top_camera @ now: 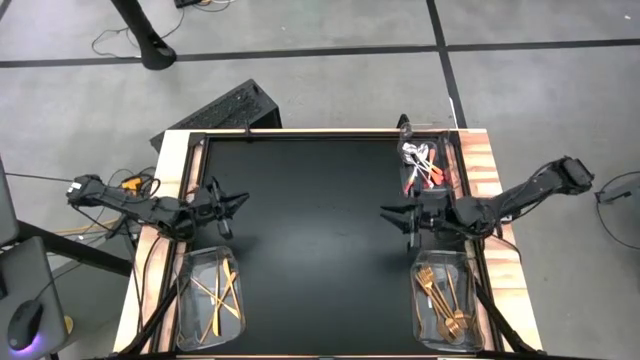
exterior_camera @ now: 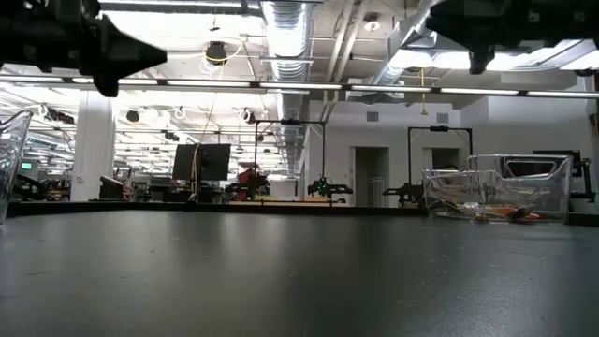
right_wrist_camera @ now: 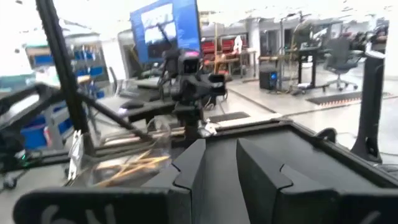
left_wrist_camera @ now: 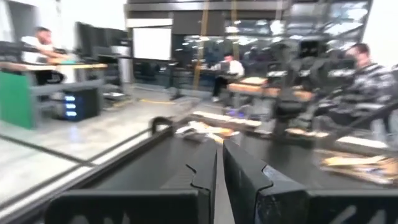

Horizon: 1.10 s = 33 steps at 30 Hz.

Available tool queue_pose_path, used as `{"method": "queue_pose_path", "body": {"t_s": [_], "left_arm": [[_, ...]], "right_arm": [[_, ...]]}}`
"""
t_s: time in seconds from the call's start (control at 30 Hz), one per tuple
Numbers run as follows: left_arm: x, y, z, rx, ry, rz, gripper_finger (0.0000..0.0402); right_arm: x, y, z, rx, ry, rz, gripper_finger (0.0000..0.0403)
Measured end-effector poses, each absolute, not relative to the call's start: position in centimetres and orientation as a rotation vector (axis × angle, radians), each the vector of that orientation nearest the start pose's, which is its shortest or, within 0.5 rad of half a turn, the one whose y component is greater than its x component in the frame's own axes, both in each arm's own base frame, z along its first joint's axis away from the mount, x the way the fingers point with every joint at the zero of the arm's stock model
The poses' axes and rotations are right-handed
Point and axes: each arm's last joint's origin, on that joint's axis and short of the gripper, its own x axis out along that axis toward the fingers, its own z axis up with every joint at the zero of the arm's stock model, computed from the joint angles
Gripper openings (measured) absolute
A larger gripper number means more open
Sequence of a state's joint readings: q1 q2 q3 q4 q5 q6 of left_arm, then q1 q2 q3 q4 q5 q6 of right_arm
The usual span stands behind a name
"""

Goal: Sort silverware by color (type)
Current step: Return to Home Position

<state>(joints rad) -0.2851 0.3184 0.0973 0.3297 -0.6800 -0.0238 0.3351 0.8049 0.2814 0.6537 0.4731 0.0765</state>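
Copper/gold stick-like pieces lie in the clear bin [top_camera: 210, 300] at the table's near left. Gold forks lie in the clear bin [top_camera: 445, 300] at the near right. Silver pieces with red-orange handles [top_camera: 422, 165] fill a bin at the far right edge, which also shows in the low view [exterior_camera: 496, 192]. My left gripper [top_camera: 243, 198] [left_wrist_camera: 219, 158] hovers over the left side of the black mat, shut and empty. My right gripper [top_camera: 385, 211] [right_wrist_camera: 221, 155] hovers over the right side, facing it, slightly open and empty. Both are raised above the table [exterior_camera: 103, 51] [exterior_camera: 482, 33].
The black mat [top_camera: 315, 230] lies bare between the two grippers. A wooden rim [top_camera: 480, 160] frames the table. A black box-like case sits on the floor beyond the far edge. People sit at desks in the room behind.
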Motion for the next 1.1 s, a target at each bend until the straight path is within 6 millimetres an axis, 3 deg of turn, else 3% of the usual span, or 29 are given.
{"method": "queue_pose_path", "body": {"t_s": [0.13,0.33,0.63,1.1], "left_arm": [[10.1,-0.9,20.3,-0.057,-0.119,0.456,0.0016],[8.8,-0.7,20.3,-0.087,-0.150,0.396,0.0016],[9.1,-0.7,17.7,-0.132,-0.101,0.422,0.0016],[8.8,-0.5,18.8,-0.113,-0.132,0.453,0.0015]], "right_arm": [[15.4,3.5,23.4,0.144,-0.168,-0.158,0.0111],[13.7,2.7,23.1,0.138,-0.177,-0.172,0.0111],[12.1,1.5,18.9,0.230,-0.226,-0.141,0.0111],[11.4,-0.4,19.2,0.204,-0.225,-0.084,0.0111]]}}
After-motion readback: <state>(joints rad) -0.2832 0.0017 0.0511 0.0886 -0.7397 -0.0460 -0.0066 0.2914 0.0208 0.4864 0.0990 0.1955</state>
